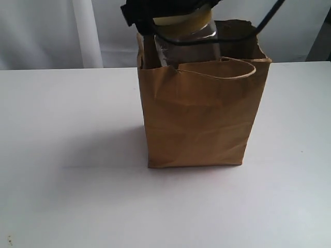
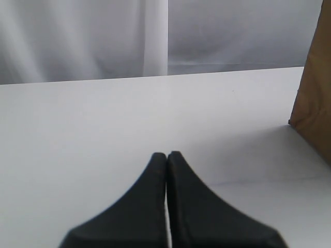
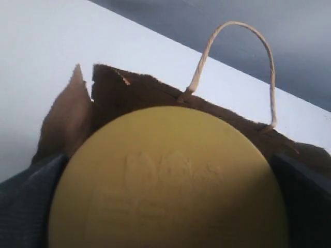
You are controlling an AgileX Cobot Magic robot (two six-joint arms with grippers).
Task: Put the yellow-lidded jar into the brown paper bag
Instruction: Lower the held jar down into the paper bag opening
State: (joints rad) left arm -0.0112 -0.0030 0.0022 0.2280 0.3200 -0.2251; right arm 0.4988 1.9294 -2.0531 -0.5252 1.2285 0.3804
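The brown paper bag [image 1: 201,119] stands upright in the middle of the white table [image 1: 67,129]. The yellow-lidded jar [image 1: 186,39] hangs in the bag's mouth, its clear body partly below the rim and its lid [image 1: 183,20] above it. My right gripper [image 1: 165,10] is shut on the jar from above. In the right wrist view the yellow lid [image 3: 170,181] fills the picture between my dark fingers [image 3: 28,206], with the bag's rim [image 3: 134,93] beyond it. My left gripper [image 2: 166,154] is shut on nothing, low over the table, with the bag's side [image 2: 315,93] off to one side.
One pale cord handle [image 1: 238,70] lies folded over the bag's front rim; another handle [image 3: 235,26] stands up in a loop. A pale curtain [image 1: 46,31] hangs behind the table's far edge. A black cable [image 1: 269,15] runs down past the bag's back corner.
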